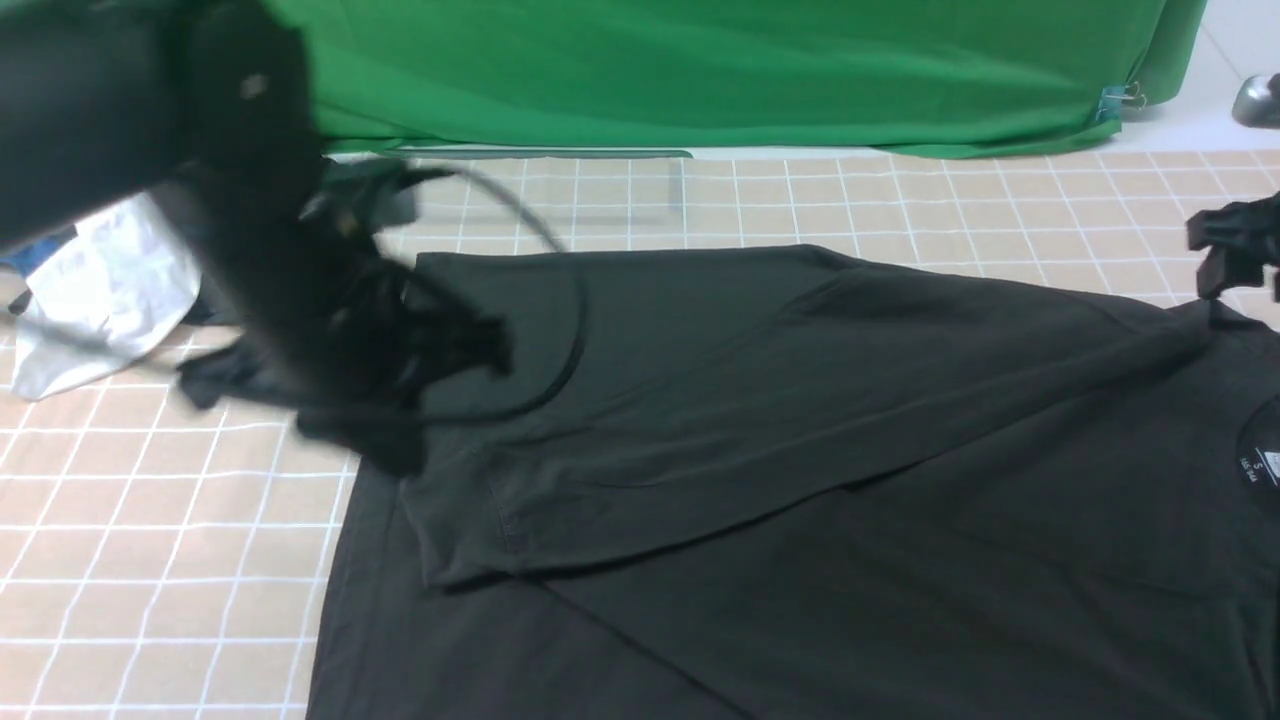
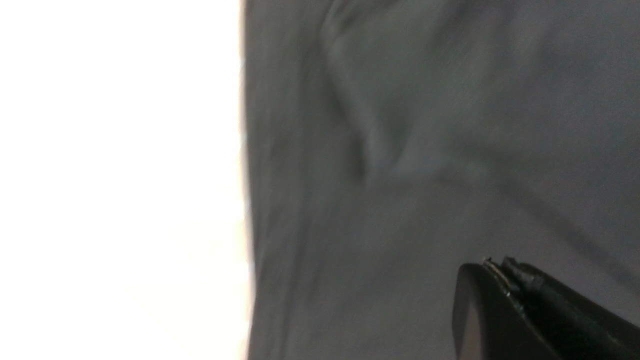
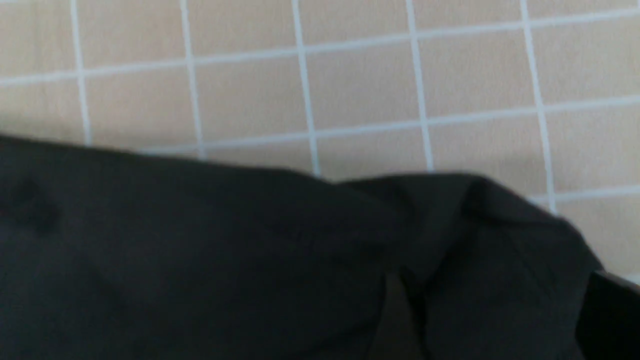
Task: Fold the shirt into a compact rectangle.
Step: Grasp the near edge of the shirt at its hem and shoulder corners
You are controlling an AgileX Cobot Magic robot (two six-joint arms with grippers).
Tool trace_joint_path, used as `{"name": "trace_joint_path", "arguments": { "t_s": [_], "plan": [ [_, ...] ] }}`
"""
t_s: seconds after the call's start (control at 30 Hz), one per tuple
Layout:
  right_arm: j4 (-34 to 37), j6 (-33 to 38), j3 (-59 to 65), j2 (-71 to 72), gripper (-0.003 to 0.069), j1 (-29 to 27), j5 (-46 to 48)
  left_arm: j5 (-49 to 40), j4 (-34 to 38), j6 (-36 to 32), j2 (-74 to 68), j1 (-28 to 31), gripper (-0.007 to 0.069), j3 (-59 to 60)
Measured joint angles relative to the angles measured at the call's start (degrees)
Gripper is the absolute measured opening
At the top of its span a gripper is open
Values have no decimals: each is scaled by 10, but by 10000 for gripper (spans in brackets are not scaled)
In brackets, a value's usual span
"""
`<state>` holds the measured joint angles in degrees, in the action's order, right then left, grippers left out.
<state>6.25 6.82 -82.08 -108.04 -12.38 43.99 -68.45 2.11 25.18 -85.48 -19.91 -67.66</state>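
Our left hand (image 1: pixel 430 350), pressed together and blurred, is hovering at the left end of the shirt (image 1: pixel 800 450), which is lying lengthwise left-to-right across the tabletop (image 1: pixel 150 520), neck label (image 1: pixel 1262 465) at the right edge, nearer our right hand (image 1: pixel 1235 250), which is opening. A white garment (image 1: pixel 100 290) is lying upper left.

The robot's bulky matte-black left arm (image 1: pixel 150 110), blurred, carries a small pale round fitting (image 1: pixel 255 87) on its rounded housing and a thin black cable (image 1: pixel 520 205) in a loop; one black finger (image 2: pixel 500 320) has a smooth rounded tip, and the angular right gripper (image 1: pixel 1230 250) is black too.
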Motion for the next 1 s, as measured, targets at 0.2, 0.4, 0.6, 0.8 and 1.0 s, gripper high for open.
{"name": "trace_joint_path", "arguments": {
  "t_s": [0.2,0.4,0.6,0.8,1.0],
  "plan": [
    [7,26,8,97,132,11,136,-14,3,38,80,0,13,154],
    [42,38,67,209,40,44,118,-14,15,48,107,0,41,255],
    [63,39,140,309,38,110,47,34,22,52,104,0,251,324],
    [74,39,152,318,38,146,28,104,36,51,62,0,468,358],
    [85,39,152,318,38,150,26,139,49,25,21,1,473,369]
  ]
}}
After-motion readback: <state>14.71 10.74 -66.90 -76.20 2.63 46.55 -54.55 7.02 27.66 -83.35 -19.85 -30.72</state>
